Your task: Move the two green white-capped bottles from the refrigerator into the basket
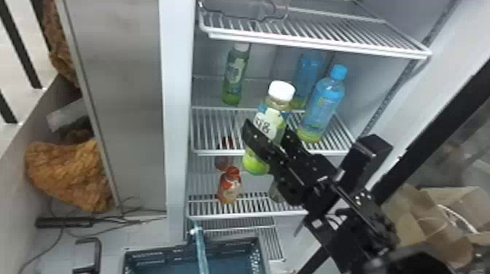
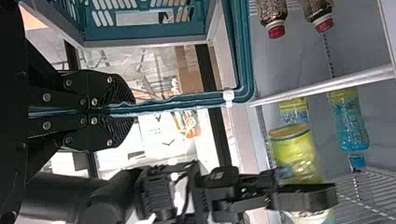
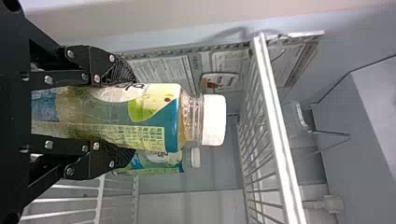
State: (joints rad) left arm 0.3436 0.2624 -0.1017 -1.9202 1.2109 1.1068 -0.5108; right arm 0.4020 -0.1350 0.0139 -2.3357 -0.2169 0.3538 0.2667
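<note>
Green bottle [image 1: 235,82] with white cap stands upright at the shelf's left. Basket [image 1: 156,254] lies below; left gripper [image 2: 128,111] clenches its handle [image 2: 173,101]. Right gripper [image 1: 268,133], angled in from the lower right, grasps the second green bottle [image 1: 280,92]; blue-capped bottles [image 1: 322,105] stand beside, beneath a wire rack [image 1: 313,40].
</note>
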